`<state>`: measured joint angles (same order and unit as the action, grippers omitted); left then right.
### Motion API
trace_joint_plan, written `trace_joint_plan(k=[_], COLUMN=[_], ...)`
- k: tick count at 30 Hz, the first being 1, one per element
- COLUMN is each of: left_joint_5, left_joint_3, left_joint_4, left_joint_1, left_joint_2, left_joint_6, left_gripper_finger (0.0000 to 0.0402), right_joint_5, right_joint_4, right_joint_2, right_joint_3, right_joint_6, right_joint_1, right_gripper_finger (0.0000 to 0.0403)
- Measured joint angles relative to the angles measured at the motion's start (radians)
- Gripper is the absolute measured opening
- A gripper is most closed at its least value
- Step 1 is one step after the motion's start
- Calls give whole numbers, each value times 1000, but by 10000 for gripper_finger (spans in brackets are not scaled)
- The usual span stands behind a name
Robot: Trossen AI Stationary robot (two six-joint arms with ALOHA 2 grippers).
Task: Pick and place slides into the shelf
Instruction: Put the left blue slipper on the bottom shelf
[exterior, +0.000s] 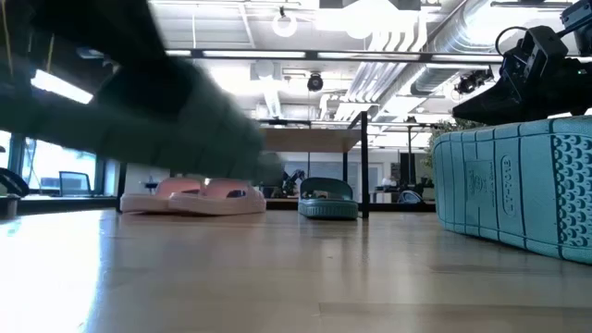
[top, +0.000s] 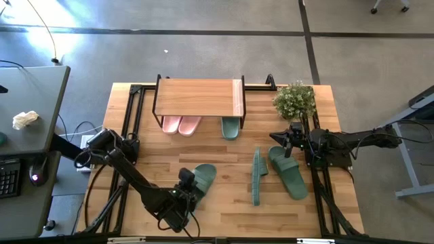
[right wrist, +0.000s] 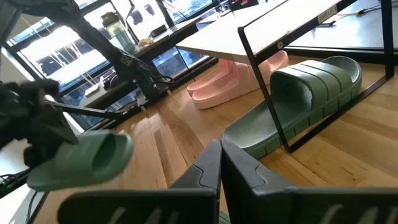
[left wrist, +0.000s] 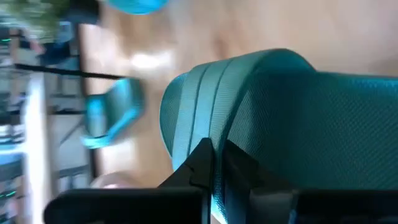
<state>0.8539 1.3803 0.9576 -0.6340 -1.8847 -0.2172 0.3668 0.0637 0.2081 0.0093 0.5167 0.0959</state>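
Observation:
The shelf [top: 196, 96] stands at the table's far middle. Under it rest a pink pair of slides [top: 180, 125] and one green slide [top: 230, 127], soles down. My left gripper [top: 185, 183] is shut on another green slide [top: 205, 177] near the table's front left. Two more green slides lie at the right: one on its side edge [top: 256, 177], one flat [top: 288, 173]. My right gripper [top: 279, 139] waits shut beyond the flat one, holding nothing. My left gripper pinches the green slide's ribbed strap [left wrist: 208, 127] at its edge between the two fingers. The fingers come slanting down from the table's near left side. In the right wrist view the slide [right wrist: 81, 158] hangs tilted, clear of the table.
A potted plant [top: 295, 100] stands at the far right corner beside the shelf. Black frame rails [top: 129, 129] run along the table's left and right sides. A grey desk [top: 27, 115] with a keyboard lies beyond the left edge. Bare wood [top: 224, 210] shows at the near middle.

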Motion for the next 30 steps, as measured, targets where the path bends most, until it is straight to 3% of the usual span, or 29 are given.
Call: trace_joint_plan(k=[5, 10, 20, 30], left_joint_5=[54, 19, -23, -19], left_joint_3=[104, 82, -44, -144], left_joint_4=[187, 259, -35, -218], left_joint_1=[65, 172, 318, 450], left_joint_2=[2, 2, 2, 2], left_joint_6=[-40, -106, 59, 162], left_gripper_finger=[3, 2, 1, 0], right_joint_5=[0, 0, 0, 0], right_joint_4=[0, 0, 0, 0], right_joint_2=[0, 0, 0, 0], right_joint_3=[0, 0, 0, 0], right_joint_6=[0, 0, 0, 0], right_joint_1=[0, 0, 0, 0], right_gripper_finger=[0, 0, 0, 0])
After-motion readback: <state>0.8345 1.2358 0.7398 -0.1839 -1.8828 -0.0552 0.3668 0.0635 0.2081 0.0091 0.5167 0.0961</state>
